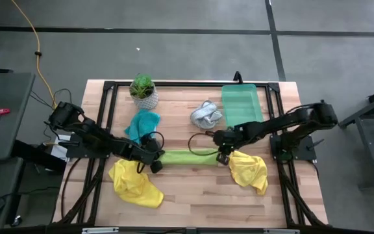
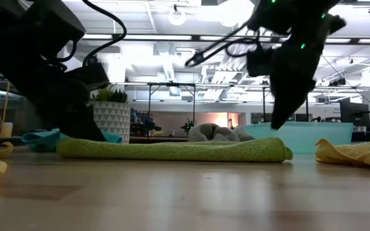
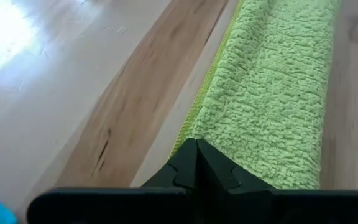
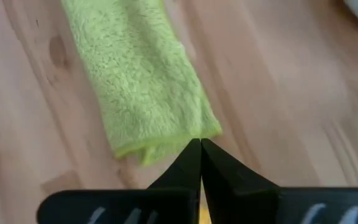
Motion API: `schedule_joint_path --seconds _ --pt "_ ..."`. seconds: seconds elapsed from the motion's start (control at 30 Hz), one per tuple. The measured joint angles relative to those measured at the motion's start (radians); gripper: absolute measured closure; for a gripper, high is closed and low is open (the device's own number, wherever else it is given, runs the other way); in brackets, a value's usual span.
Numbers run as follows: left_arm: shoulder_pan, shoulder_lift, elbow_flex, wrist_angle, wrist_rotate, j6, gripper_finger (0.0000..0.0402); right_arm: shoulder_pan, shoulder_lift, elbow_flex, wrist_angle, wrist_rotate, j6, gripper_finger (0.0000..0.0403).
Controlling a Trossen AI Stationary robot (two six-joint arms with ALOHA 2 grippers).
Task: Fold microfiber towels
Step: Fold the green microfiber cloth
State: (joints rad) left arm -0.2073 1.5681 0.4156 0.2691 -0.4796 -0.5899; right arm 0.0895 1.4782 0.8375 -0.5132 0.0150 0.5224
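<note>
The lime green towel (image 1: 188, 156) lies in the middle of the wooden table (image 1: 193, 201), folded into a long narrow strip that runs crosswise between the two arms. Seen from table height it is a low, slightly puffy band (image 2: 172, 150) with rounded ends, lying flat on the boards. Close up its pile is nubbly and looped (image 3: 272, 93), with a brighter stitched hem along one long edge; at the other end the layers show as a doubled edge with the hem curling underneath (image 4: 145, 93). The left gripper (image 1: 156, 164) sits at the strip's left end, its fingers (image 3: 197, 163) pressed together tip to tip, their point resting at the towel's edge; whether any cloth is pinched between them cannot be told. The right gripper (image 1: 223, 156) is at the strip's right end, its fingers (image 4: 200, 162) likewise closed into a point just at the corner of the cloth, apparently with nothing between them. Around the green strip lie the other towels: a teal towel (image 1: 142, 125) crumpled just behind its left end, a grey-white towel (image 1: 205, 115) bunched behind its right half, a yellow towel (image 1: 135, 184) rumpled in front of its left end, and a second yellow towel (image 1: 249, 170) heaped just beside its right end. Farther behind the strip stand a small potted plant (image 1: 143, 91) and a translucent green tray (image 1: 242, 104).
</note>
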Motion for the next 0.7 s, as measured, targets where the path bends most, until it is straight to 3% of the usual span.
schedule_joint_path --seconds 0.17,0.3,0.53,0.7 --pt "0.000 0.000 0.000 0.004 0.000 -0.001 0.0401 0.003 -0.105 -0.020 -0.072 -0.054 0.190 0.0378" --pt "0.000 0.000 0.000 0.005 0.000 -0.006 0.0401 0.004 -0.124 -0.069 -0.045 -0.103 0.343 0.0307" --pt "0.000 -0.001 0.000 0.005 0.000 -0.060 0.0401 -0.012 -0.074 -0.148 0.262 -0.122 0.535 0.0156" --pt "0.000 -0.001 0.000 0.005 -0.001 -0.062 0.0401 -0.018 0.025 -0.149 0.249 -0.117 0.611 0.0118"
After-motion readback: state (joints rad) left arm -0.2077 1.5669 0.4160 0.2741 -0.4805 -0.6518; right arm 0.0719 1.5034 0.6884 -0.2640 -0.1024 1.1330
